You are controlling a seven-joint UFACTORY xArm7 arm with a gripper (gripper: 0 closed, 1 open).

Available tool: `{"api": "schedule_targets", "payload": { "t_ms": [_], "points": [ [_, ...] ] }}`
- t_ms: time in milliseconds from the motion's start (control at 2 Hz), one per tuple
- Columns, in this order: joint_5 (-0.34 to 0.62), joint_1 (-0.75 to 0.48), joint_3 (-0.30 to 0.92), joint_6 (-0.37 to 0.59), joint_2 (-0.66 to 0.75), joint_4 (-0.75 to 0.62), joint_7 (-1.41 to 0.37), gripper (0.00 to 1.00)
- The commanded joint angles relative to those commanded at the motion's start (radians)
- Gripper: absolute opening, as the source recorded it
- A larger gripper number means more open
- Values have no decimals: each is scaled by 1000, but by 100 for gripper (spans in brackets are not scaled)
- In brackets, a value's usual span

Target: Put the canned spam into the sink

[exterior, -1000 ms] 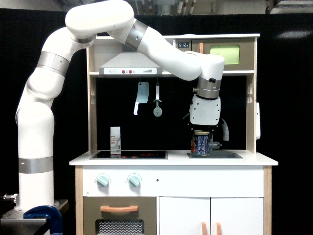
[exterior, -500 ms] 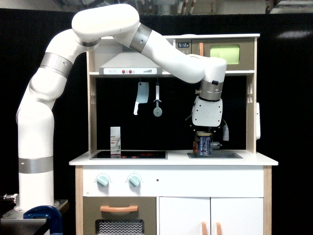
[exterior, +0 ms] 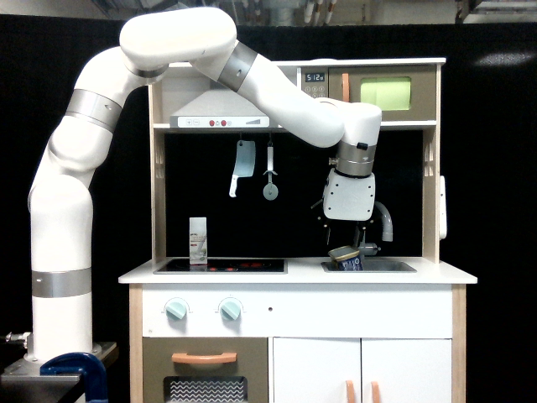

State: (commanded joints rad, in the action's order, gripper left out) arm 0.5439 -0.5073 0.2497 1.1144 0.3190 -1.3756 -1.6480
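The can (exterior: 346, 256) lies tipped over in the sink (exterior: 390, 267), right under the gripper (exterior: 347, 243). Its tan lid points up and sideways. It is hard to tell if the gripper is holding the can or has let go; the fingers are too dark to see. The drop-off step looks almost done. Next, the arm should lift straight up without bumping the faucet (exterior: 383, 220) just beside it. There is one can, one sink, one faucet and one white carton (exterior: 198, 240) far off on the stove side.

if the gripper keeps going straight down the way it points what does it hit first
Most likely the canned spam, lying tipped just under the gripper at the sink. Whether the jaws touch it already is unclear, as depth is hard to judge from this view.
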Motion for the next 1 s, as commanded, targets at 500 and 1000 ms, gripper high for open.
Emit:
{"api": "schedule_targets", "payload": {
  "t_ms": [500, 1000],
  "points": [
    [-86, 39, -11, 3, -308, 293, 3, 100],
    [-139, 88, -4, 25, -481, 450, -18, 100]
  ]
}}
